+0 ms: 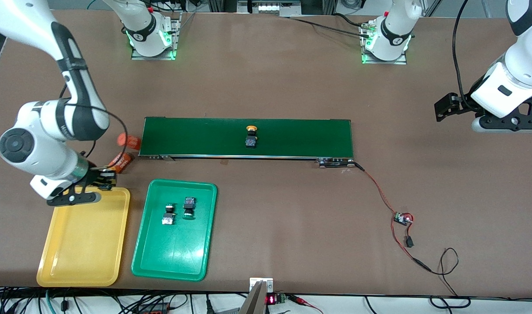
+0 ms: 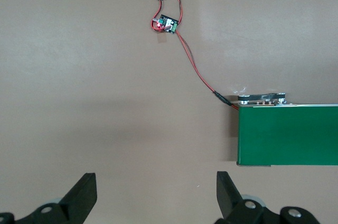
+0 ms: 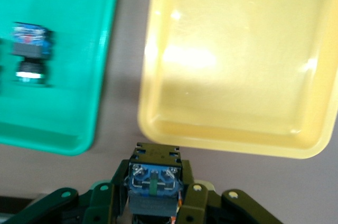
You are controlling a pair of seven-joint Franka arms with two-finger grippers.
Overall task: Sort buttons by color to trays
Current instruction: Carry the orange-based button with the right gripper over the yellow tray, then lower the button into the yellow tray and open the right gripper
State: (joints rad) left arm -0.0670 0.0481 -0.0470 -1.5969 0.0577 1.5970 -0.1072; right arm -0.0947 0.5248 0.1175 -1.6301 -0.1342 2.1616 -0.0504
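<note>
Yellow plastic marks the step in hand: the yellow tray (image 1: 85,244) lies bare, and the right gripper (image 1: 101,178) hangs over that tray's edge nearest the belt, its jaws closed narrowly on a held button (image 3: 153,179). In the right wrist view only the held button's black body and blue terminal block show. Its cap is hidden, so its colour is probably yellow-orange, judging by where it is being carried.

Beside the yellow tray, the green tray (image 1: 139,257) already holds two green buttons (image 1: 179,209), lying close together. One yellow-capped button (image 1: 251,136) sits on the dark green belt (image 1: 301,137), farther from the front camera than the yellow tray.

The next move calls for bringing the gripper over the yellow tray's floor, lowering, and then parting the jaws.

The left gripper (image 2: 156,195) waits with jaws wide and empty over bare table off the belt's end, well apart from the yellow tray.
</note>
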